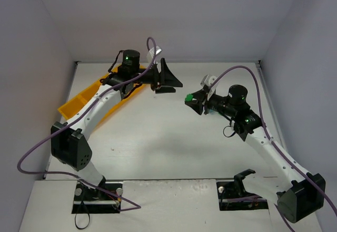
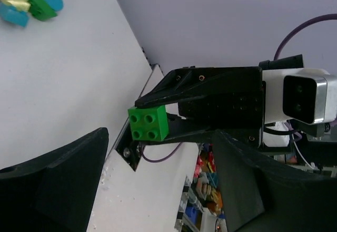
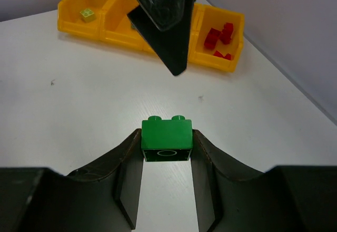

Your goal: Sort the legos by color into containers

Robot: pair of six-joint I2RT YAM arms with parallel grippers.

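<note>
**Green brick clamped in the right jaws, left jaws spread wide opposite**

The right jaws are clenched on a small dark-green plastic four-stud lego brick (image 3: 166, 137), one finger pressed on each side and the studs pointing away from the wrist. The top view shows this brick (image 1: 187, 98) near the middle of the white surface (image 1: 158, 137), and it appears to be held clear of it.

Facing it from just beside, the left jaws are released and spread wide, with nothing between them. The left wrist camera looks straight at the clamped brick.

Beyond the left jaws lies the long yellow-orange plastic tray of square compartments (image 3: 221, 66), along the far left of the surface. Its right end compartment holds several small red bricks (image 3: 218, 37). A compartment towards the other end holds one yellow-green brick (image 3: 87, 14). The middle compartments are hidden behind the left jaws.

A loose cluster of light blue, green and yellow-green pieces (image 2: 34, 0) lies on the surface, well apart from the tray.
</note>
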